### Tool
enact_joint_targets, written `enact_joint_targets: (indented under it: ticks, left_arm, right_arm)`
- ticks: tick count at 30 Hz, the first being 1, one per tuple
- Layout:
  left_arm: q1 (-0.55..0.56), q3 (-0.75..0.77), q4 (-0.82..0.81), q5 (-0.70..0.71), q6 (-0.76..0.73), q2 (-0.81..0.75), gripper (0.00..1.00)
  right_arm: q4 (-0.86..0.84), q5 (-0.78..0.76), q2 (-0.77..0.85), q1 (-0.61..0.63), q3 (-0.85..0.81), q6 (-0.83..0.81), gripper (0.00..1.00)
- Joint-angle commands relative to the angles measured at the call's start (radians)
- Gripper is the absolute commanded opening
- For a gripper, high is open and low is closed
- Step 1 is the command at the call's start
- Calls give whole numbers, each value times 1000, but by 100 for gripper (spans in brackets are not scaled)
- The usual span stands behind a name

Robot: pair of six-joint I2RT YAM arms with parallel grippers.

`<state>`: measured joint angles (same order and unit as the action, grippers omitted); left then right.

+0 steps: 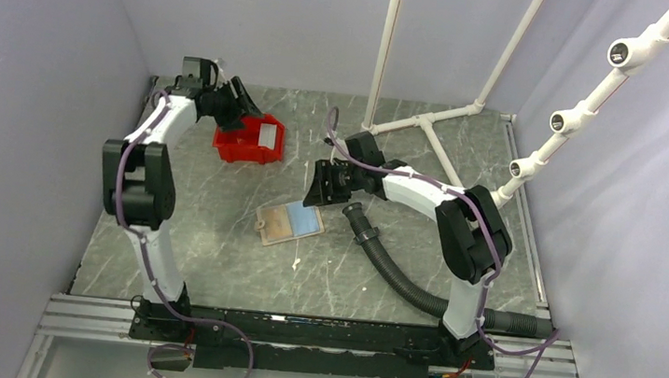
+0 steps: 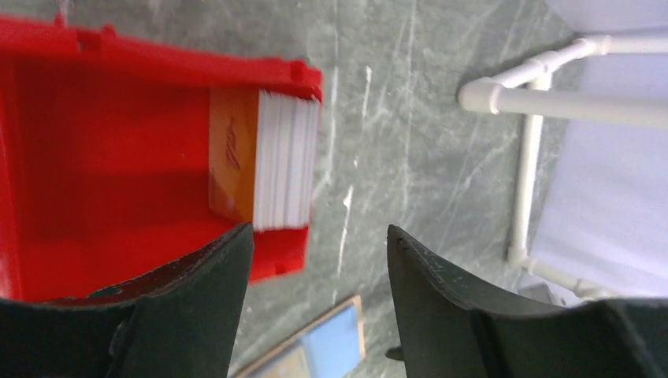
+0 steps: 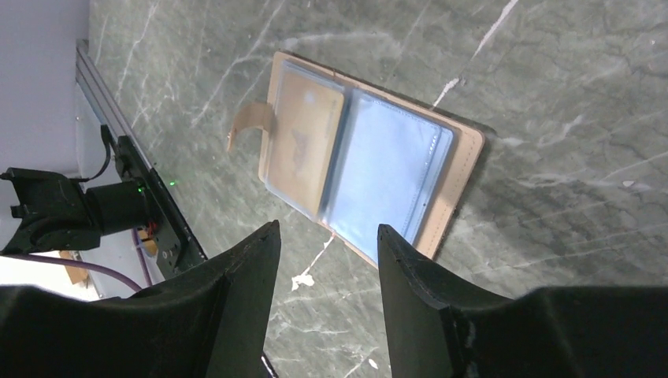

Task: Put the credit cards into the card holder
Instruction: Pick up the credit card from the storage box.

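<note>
The right pincer [image 3: 327,236] gapes empty just above the holder [image 3: 362,157]. The holder lies spread open on the surface [image 3: 551,79], its long axis running left-right, slightly skewed, with the tab at its left end. The left pincer [image 2: 319,236], also open, hovers by the bin [image 2: 118,197], where cards [image 2: 283,157] stand stacked on edge.

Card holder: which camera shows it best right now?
Right wrist: the card holder lies open, large and sharp in mid-frame. Top external shows it whole but small. Left wrist catches only a corner at the bottom edge.
</note>
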<state>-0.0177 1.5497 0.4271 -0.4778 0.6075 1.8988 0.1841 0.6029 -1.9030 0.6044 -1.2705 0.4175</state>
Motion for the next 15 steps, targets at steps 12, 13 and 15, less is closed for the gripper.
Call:
enact_joint_targets:
  ticks: [12, 13, 15]
  left_arm:
    - [79, 342, 158, 48, -109, 349, 95]
    - [80, 335, 149, 40, -108, 351, 95]
    - [81, 319, 127, 10, -99, 350, 93]
  right_arm:
    - [-31, 11, 52, -35, 37, -20, 50]
    - [-36, 13, 53, -35, 38, -19, 50]
    - [-38, 18, 52, -36, 40, -16, 50]
